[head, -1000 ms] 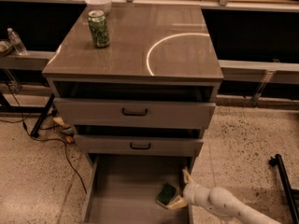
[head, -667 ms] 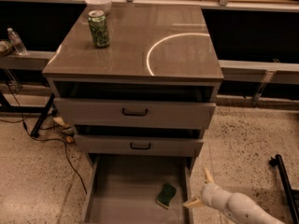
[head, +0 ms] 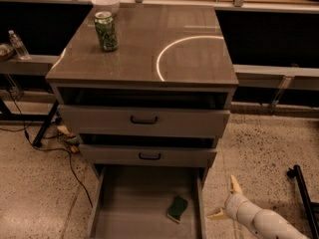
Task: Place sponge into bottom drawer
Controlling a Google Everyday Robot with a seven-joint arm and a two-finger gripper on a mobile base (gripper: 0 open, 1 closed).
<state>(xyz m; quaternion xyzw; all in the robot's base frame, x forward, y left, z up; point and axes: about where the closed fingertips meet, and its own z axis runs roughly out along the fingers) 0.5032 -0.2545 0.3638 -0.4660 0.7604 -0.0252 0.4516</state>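
Note:
The sponge [head: 177,208], dark green on pale foam, lies flat on the floor of the open bottom drawer [head: 134,203], near its right wall. My gripper [head: 224,199] is outside the drawer, to the right of its right wall, above the speckled floor. Its two pale fingers are spread apart and hold nothing. The white arm runs off toward the lower right.
Two upper grey drawers with black handles [head: 144,119] stand slightly open. A green drink can [head: 106,31] and a white bowl [head: 105,3] sit on the cabinet top. Cables [head: 65,148] lie on the floor at left. A black stand [head: 304,198] is at right.
The sponge still lies in the bottom drawer. The gripper has pulled away to the right, out of the drawer.

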